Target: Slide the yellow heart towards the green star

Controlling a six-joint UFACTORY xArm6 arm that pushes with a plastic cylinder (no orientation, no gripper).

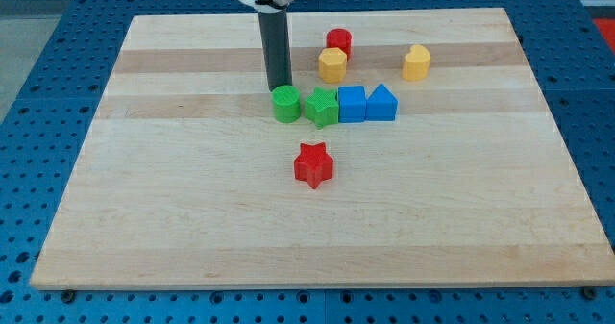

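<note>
Rod [277,45] top near the view's top edge

Our wooden board [192,218] carries a green cylinder [285,104], green star [322,107], two blue blocks [352,104] [381,103] (one row), red star [312,164] nearer, yellow heart [416,62], yellow block [332,64] and red cylinder [338,42] farther.

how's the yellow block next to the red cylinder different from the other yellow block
The yellow block by the red cylinder sits mid-board at, touching or overlapping that cylinder in this view; the other yellow block stands alone toward the view's right. The first looks flatter-sided, the second has a notched, heart-like top. Both share the same yellow.
</note>
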